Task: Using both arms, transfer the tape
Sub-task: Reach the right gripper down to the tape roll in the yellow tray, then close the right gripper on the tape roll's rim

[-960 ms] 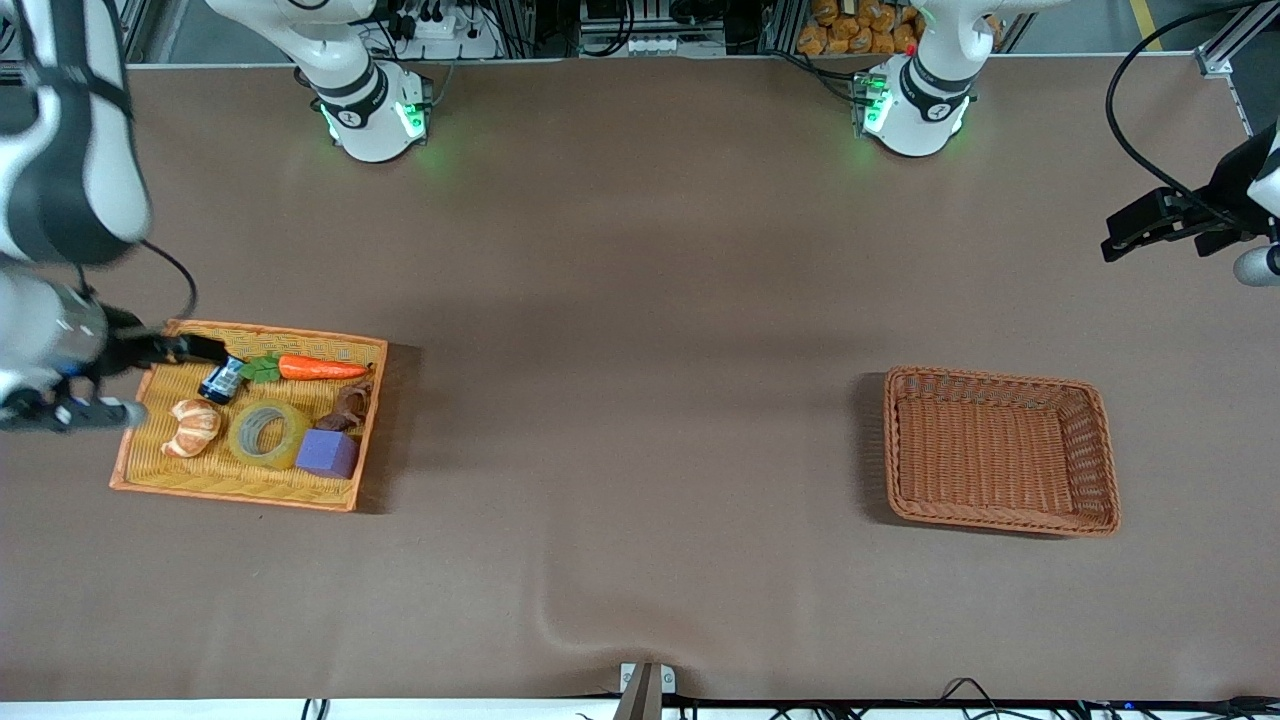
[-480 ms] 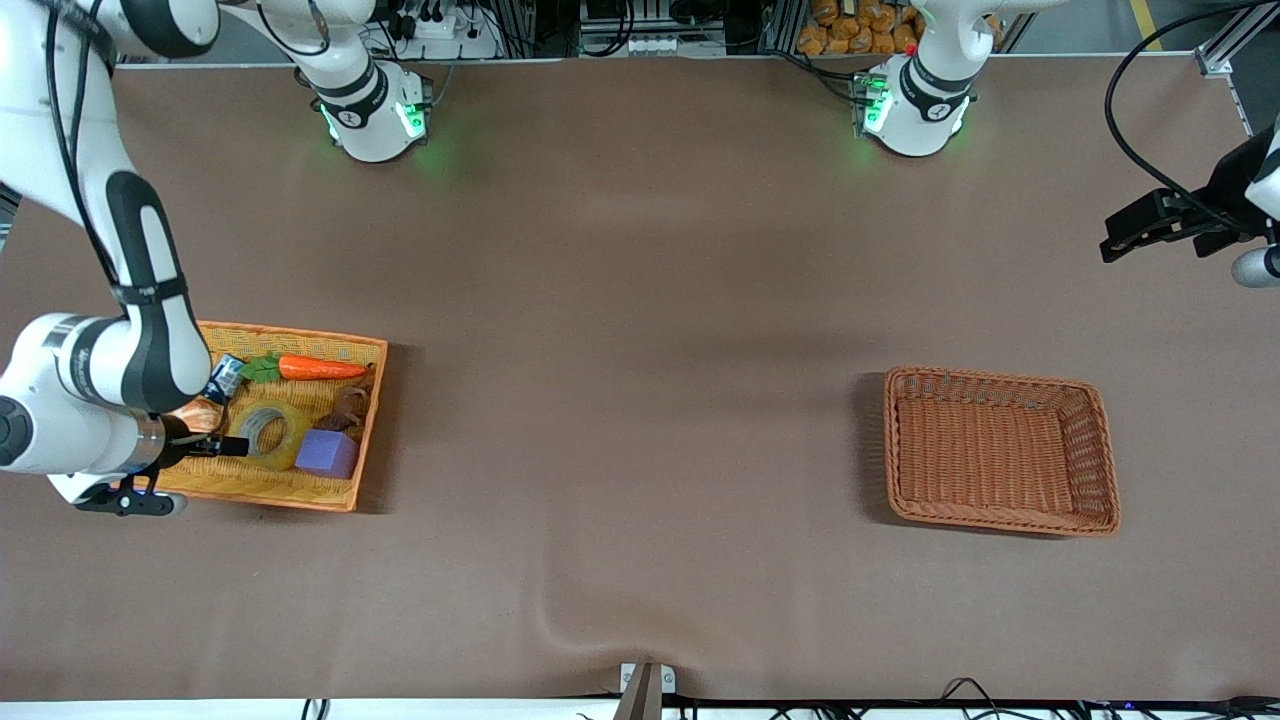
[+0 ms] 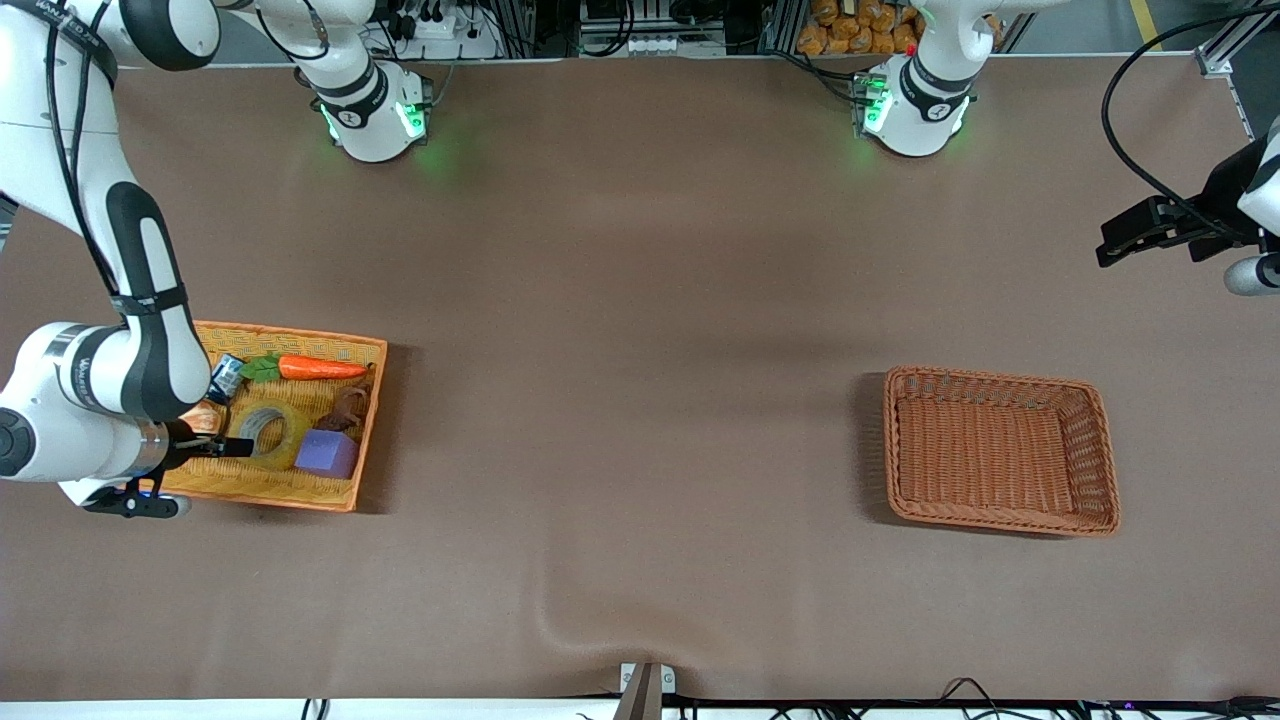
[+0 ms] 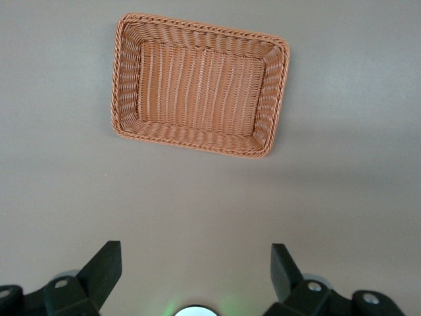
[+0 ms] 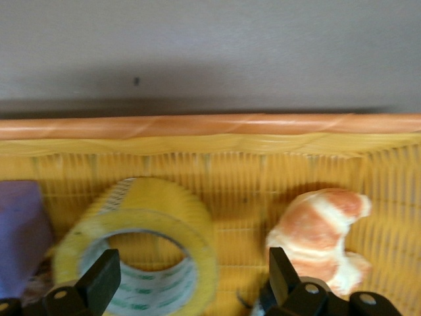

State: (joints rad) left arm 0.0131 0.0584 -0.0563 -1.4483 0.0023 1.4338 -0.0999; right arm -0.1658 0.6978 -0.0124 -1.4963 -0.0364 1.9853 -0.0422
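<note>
Right gripper (image 3: pixel 235 447) lower, at tape (image 3: pixel 272 434).

Bench (image 3: pixel 640 300): flat brown, no pattern. Orange-yellow tray (image 3: pixel 290 492): woven, orange rim, yellow ribbed floor. Tape (image 3: pixel 268 432): translucent yellowish ring, grey-rimmed hole. Cube (image 3: pixel 326 453): purple. Carrot (image 3: pixel 318 368): orange with green leaves. Croissant (image 5: pixel 320 230): orange-brown with pale stripes. Small blue-and-white packet (image 3: pixel 227 376). Dark brown lump (image 3: pixel 347 406). Second basket (image 3: pixel 1000 520): reddish-brown wicker, ribbed weave, braided rim. Arms white with black bands; right hand (image 3: pixel 232 446) and left hand (image 3: pixel 1115 243) both black. Green lights glow at both bases.
</note>
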